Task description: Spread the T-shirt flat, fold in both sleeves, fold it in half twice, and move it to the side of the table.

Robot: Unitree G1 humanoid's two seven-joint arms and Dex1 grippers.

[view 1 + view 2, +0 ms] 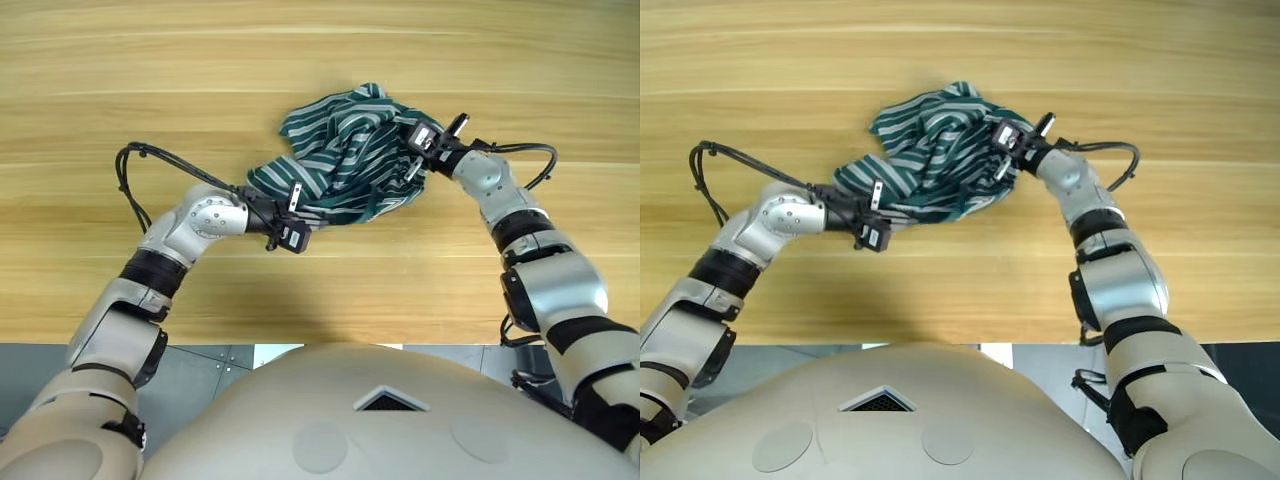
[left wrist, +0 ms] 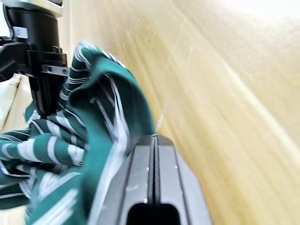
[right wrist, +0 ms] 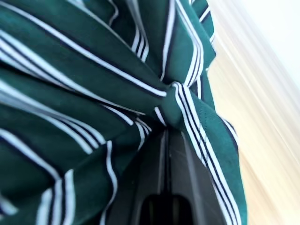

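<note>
**T-shirt [image 1: 345, 150] bunched mid counter [image 1: 150, 80], held by two small pinches**

Nearest, the left gripper [image 1: 293, 212] has its fingers closed on the near hem. Farther right, the right gripper [image 1: 418, 150] fingers clamp a gathered fold. Risk: spreading may slip either pinch, leaving the cloth crumpled.

T-shirt [image 1: 345, 150]: showing dark green, carrying thin white stripes edged in dark navy. Surface [image 1: 300, 50]: showing pale honey wood, grain running in long streaks. Fingers [image 2: 136, 178]: showing matt dark grey, unpatterned.
</note>
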